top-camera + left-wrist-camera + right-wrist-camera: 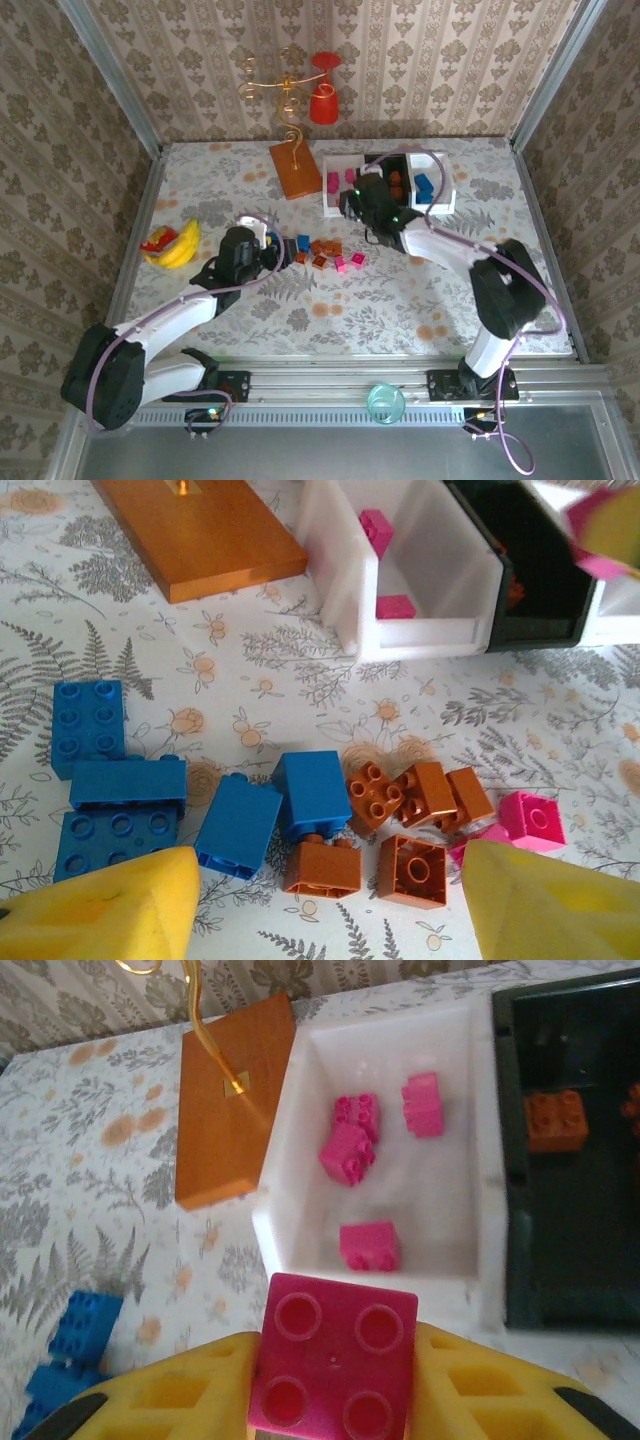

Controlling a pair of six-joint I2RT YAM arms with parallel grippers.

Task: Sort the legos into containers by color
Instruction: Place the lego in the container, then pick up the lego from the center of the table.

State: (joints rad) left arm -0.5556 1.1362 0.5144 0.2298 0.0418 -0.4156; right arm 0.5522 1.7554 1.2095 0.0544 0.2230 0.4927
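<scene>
Right wrist shows the right gripper (335, 1395) pinching a pink brick (333, 1345), the white bin (285, 1180) of pinks at twelve o'clock, so a forward reach and release seems next; the left gripper (325, 910) hangs half-open, empty, over loose bricks (400, 810).

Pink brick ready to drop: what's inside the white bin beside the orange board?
Only pink legos, four by my count, on the floor of the white bin. Its near wall covers the floor strip right behind it.
</scene>
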